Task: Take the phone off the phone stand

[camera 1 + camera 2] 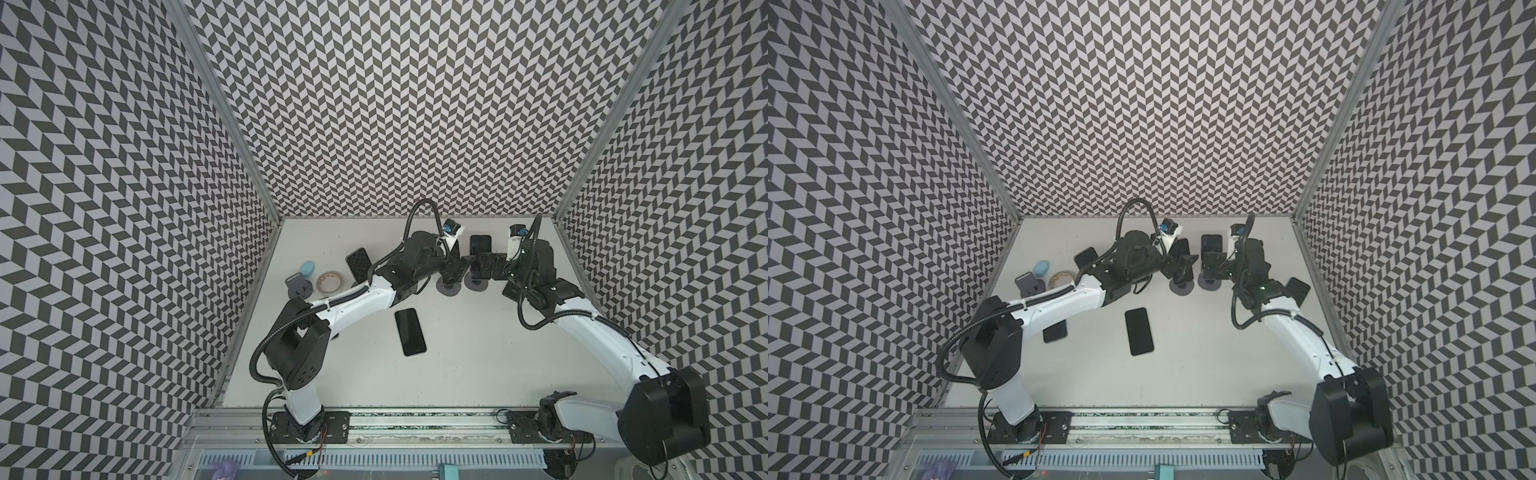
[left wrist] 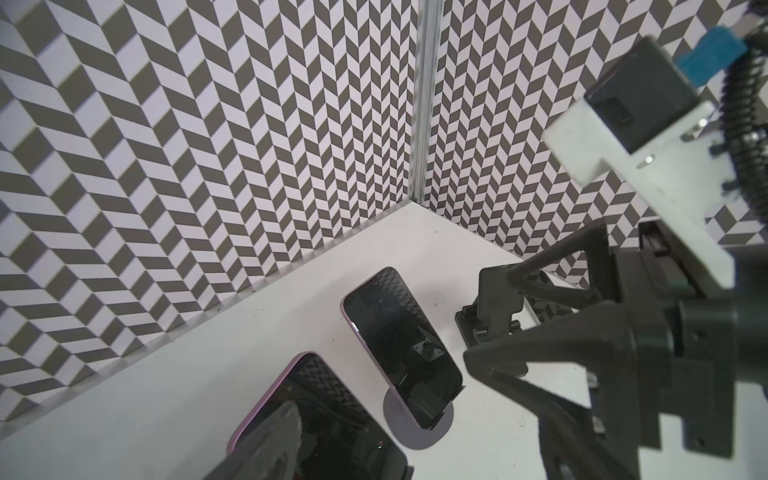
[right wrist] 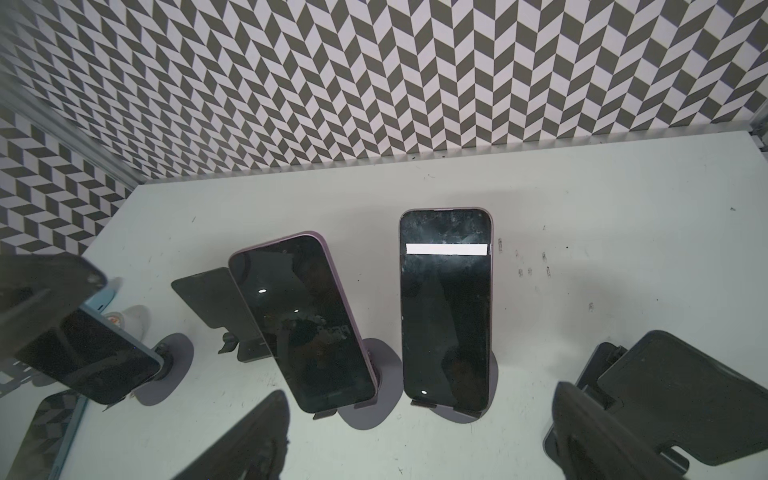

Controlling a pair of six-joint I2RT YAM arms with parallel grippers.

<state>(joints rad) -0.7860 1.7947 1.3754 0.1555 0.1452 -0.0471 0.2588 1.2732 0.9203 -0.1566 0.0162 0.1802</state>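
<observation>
Phone [image 3: 444, 311]: centre frame, leaning on stand [image 3: 467, 413], bottom edge in lip.
Right end effector [image 1: 482, 266]: open, jaws flanking phone, likely for side pinch.
Left end effector [image 1: 1181, 266]: beside neighbouring phone [image 3: 303, 324], open.

White tabletop [image 1: 478, 365], scuffed w/ dark specks. Near centre, 1 black phone [image 1: 410, 331] lies flat, screen up. A 2nd flat phone [image 1: 1054, 331] lies to the left of it. Toward the back, 2 round grey stand bases [image 1: 449, 289] sit just beside each other. Left side: tape roll [image 1: 330, 281], blue oval item [image 1: 308, 269], grey stand [image 1: 298, 286]. Right side: dark stand [image 1: 1296, 290].
</observation>
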